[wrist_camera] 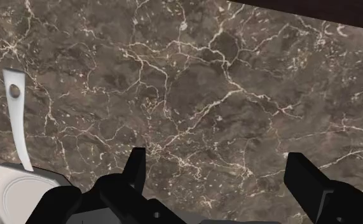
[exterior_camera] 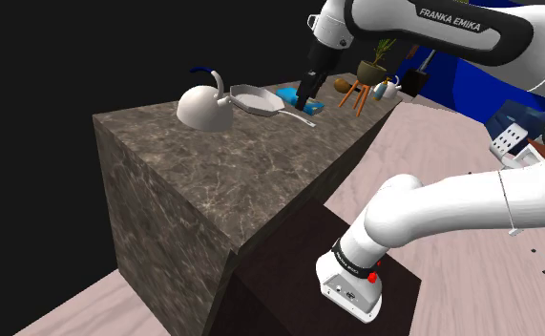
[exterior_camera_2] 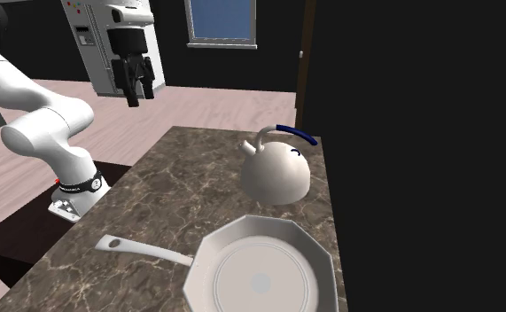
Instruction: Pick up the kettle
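My gripper (exterior_camera_2: pixel 136 96) hangs high above the marble counter (exterior_camera_2: pixel 180 191), its fingers spread wide and holding nothing. In the second exterior view, the white kettle (exterior_camera_2: pixel 277 170) with a blue-topped handle sits upright at the counter's far right. It is well apart from the gripper and just beyond the pan (exterior_camera_2: pixel 260 275). I judge the approach should clear the pan's long handle, then set one finger on either side of the kettle's handle arch. There are two kettles and one pan.

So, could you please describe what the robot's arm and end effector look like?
The arm is glossy white with rounded links, dark joints and white FRANKA EMIKA lettering on a dark band. The end effector is all black, with two blocky fingers.
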